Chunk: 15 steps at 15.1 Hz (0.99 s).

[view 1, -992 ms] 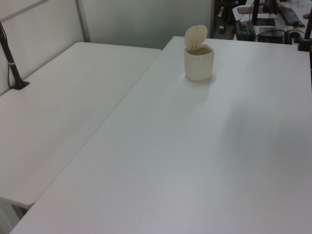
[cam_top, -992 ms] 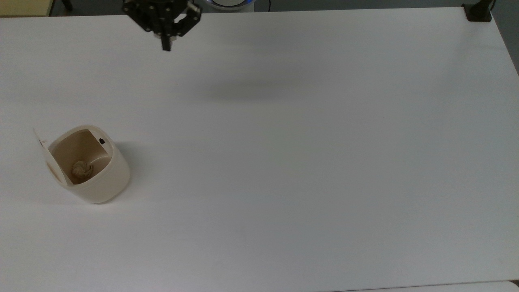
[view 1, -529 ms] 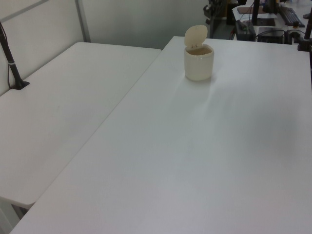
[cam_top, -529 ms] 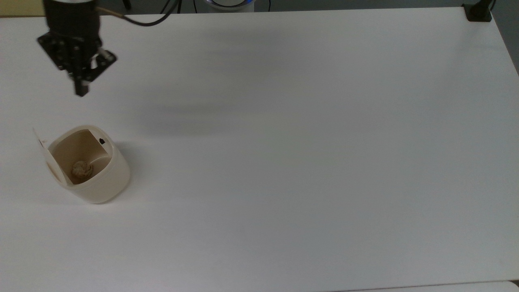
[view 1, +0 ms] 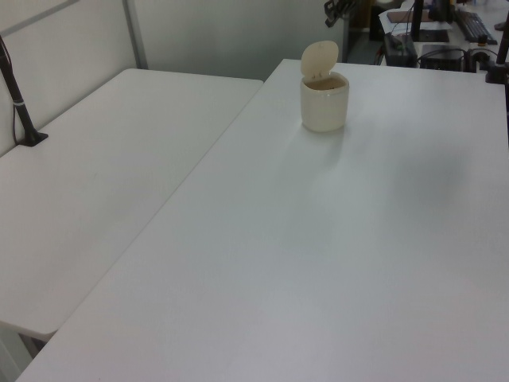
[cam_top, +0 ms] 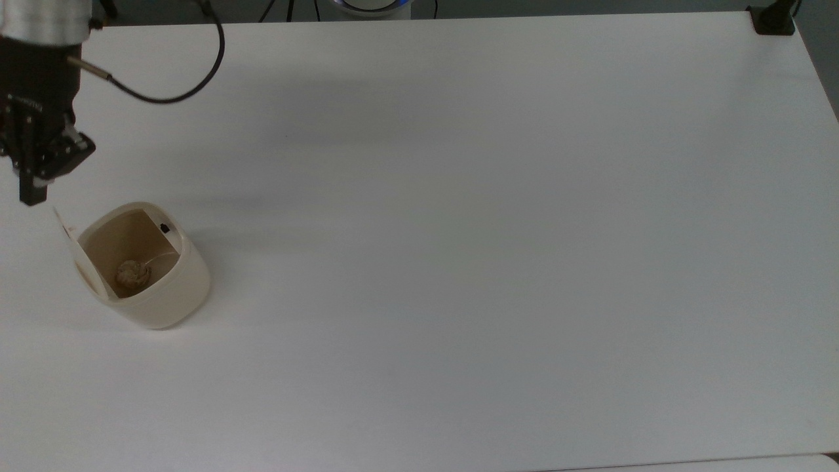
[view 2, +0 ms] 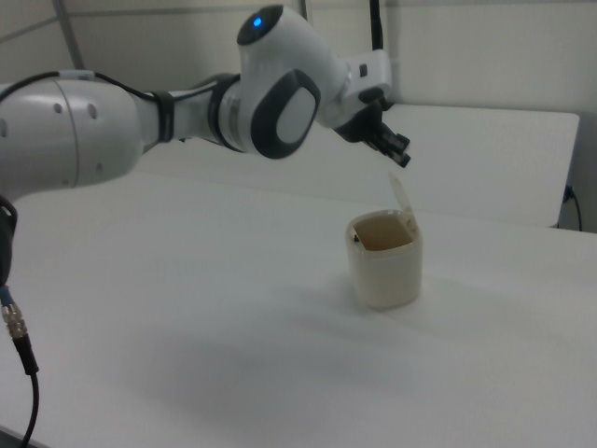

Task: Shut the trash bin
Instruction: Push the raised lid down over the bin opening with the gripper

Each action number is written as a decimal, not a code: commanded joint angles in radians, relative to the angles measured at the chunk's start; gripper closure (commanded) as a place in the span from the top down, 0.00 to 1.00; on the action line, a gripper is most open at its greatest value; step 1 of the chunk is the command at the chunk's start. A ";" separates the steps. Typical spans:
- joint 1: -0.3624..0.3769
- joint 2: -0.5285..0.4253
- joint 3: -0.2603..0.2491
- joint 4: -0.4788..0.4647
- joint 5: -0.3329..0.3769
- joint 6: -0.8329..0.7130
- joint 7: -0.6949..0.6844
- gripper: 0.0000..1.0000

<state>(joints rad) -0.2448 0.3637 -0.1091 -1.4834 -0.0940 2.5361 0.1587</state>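
The trash bin (cam_top: 164, 295) is a small cream tub standing near the top view's left edge, its lid (cam_top: 65, 226) swung up and open on the side toward that edge. A crumpled paper ball (cam_top: 131, 274) lies inside, and a small black button (cam_top: 164, 228) sits on the rim. My gripper (cam_top: 31, 195) hangs shut and empty just above and beside the raised lid, not touching it. In the right view the gripper (view 2: 403, 155) is a little above the lid (view 2: 401, 198) of the bin (view 2: 384, 271). The left view shows the bin (view 1: 324, 107) far back with its lid (view 1: 320, 57) up.
The white table (cam_top: 459, 262) stretches wide to the top view's right of the bin. A black clamp (cam_top: 773, 19) sits at its far right corner. My arm's cable (cam_top: 164, 98) loops above the table. A second table (view 1: 95, 175) adjoins in the left view.
My gripper has swept from the table's far edge toward the top view's left and nearer the bin, ending beside the open lid. The bin and lid have not moved.
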 commanded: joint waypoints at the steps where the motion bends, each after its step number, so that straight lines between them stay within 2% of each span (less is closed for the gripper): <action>1: -0.016 0.063 0.000 0.020 0.013 0.090 0.042 0.02; 6: -0.005 0.058 0.003 -0.007 0.022 0.070 0.064 0.02; 10: 0.021 0.051 0.008 -0.017 0.014 -0.074 0.090 0.02; 15: 0.051 0.046 0.011 -0.037 0.005 -0.232 0.049 0.02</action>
<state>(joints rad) -0.2162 0.4329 -0.0976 -1.4824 -0.0876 2.3816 0.2273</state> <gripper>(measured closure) 0.982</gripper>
